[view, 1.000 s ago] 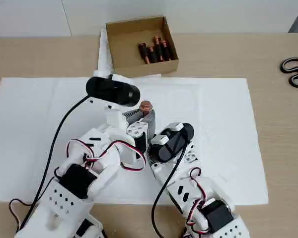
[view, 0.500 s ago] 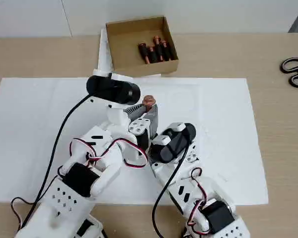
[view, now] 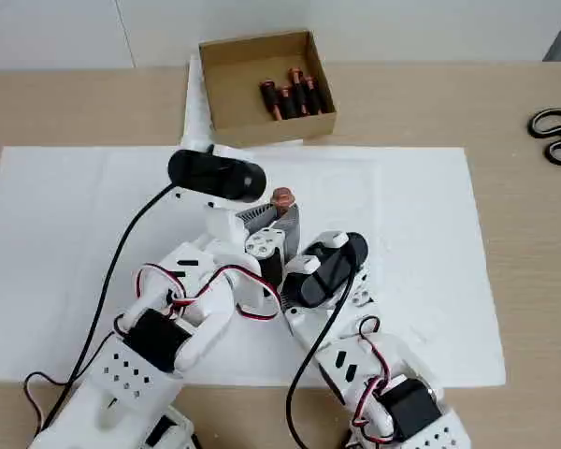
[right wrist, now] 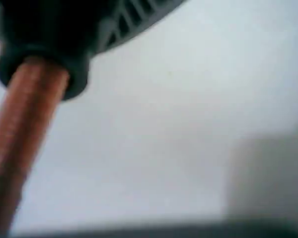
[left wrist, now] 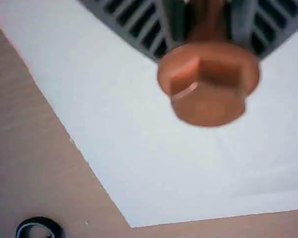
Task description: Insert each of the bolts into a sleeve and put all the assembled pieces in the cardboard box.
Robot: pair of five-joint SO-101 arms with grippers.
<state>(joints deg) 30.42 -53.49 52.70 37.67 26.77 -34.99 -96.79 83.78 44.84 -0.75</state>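
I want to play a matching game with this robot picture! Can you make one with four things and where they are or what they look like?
Things:
1. bolt
2. scissors
3. cardboard box
4. sleeve

Clues:
A. lying on the bare wooden table, at its edge
B. black, wrapped around a copper shaft
C. has finished pieces lying inside
D. copper, pinched in the left gripper

Pairs: 1-D, 2-A, 3-C, 4-B

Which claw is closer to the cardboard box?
Left. The left gripper, holding a bolt, sits on the white sheet short of the cardboard box; the right gripper, holding a sleeve, is behind it, farther off.
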